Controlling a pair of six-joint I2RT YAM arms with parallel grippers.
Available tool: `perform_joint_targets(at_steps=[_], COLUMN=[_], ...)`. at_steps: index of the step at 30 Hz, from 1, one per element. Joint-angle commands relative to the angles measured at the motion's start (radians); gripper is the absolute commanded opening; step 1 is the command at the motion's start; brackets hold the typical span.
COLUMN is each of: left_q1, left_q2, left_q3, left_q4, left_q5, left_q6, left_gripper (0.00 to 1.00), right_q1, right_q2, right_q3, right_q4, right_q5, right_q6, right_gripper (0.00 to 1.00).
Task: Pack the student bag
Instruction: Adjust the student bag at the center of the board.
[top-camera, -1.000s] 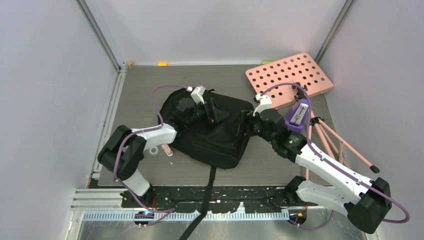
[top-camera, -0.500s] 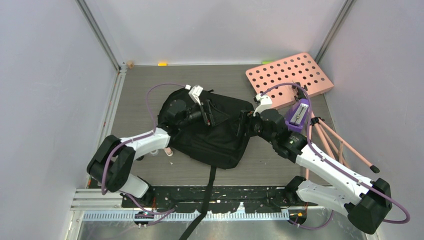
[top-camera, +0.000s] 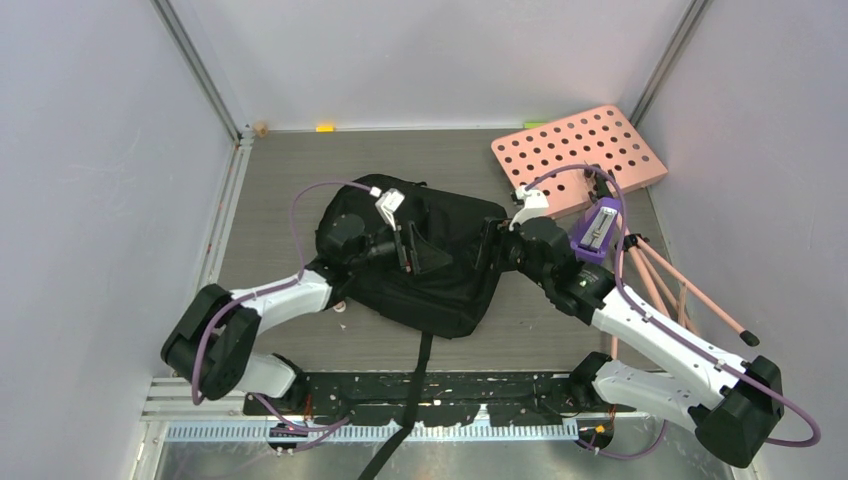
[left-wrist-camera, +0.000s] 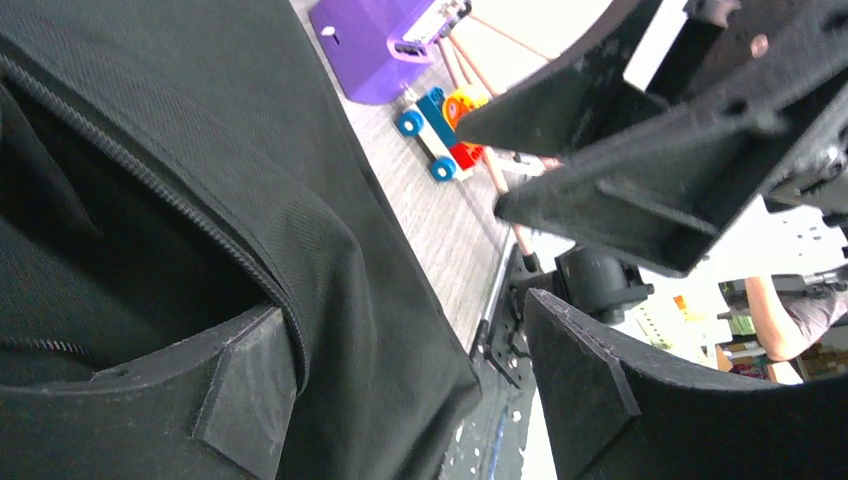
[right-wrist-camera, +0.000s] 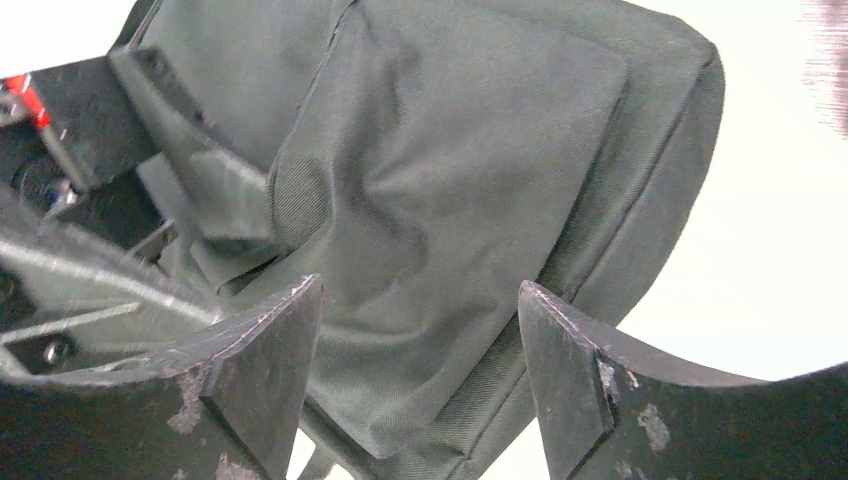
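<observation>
The student bag (top-camera: 440, 285) lies flat mid-table, black, its long strap (top-camera: 412, 395) trailing off the near edge. My left gripper (top-camera: 413, 250) is over its upper middle, open. In the left wrist view one finger (left-wrist-camera: 240, 385) sits inside the zipped opening of the bag (left-wrist-camera: 330, 230); the other finger is outside, and the bag's edge fabric lies loose between them. My right gripper (top-camera: 490, 250) hovers at the bag's right edge, open. In the right wrist view the bag's front pocket (right-wrist-camera: 450, 180) lies under that gripper (right-wrist-camera: 420, 375), ungripped.
A pink board with round holes (top-camera: 580, 155) leans at the back right. Next to the right arm are a purple item (top-camera: 597, 228), several pink sticks (top-camera: 685, 290) and a small coloured toy car (left-wrist-camera: 440, 125). A small white-pink item (top-camera: 338, 303) lies beneath the left forearm.
The left arm has swung its elbow toward the near left, and its gripper slid slightly nearer along the bag's opening. The right arm has not moved.
</observation>
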Motion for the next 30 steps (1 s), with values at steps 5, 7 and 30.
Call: perform_joint_targets(at_steps=[5,7,30], left_q1=[-0.067,-0.092,-0.184], left_q2=[-0.175,-0.193,-0.181], left_q3=[-0.061,-0.060,0.033], left_q4=[-0.107,-0.120,-0.241], left_q5=[0.017,-0.002,-0.132], left_q6=[0.061,0.074,0.147], left_gripper=[0.80,0.80,0.81], right_q1=[0.000,0.001,0.177], right_q2=[0.072,0.106,0.492], right_q3=[0.143,0.163,0.510], right_q4=[-0.064,-0.068,-0.332], right_q5=[0.134,0.130,0.176], right_q6=[0.069,0.078,0.004], right_gripper=[0.76,0.75,0.72])
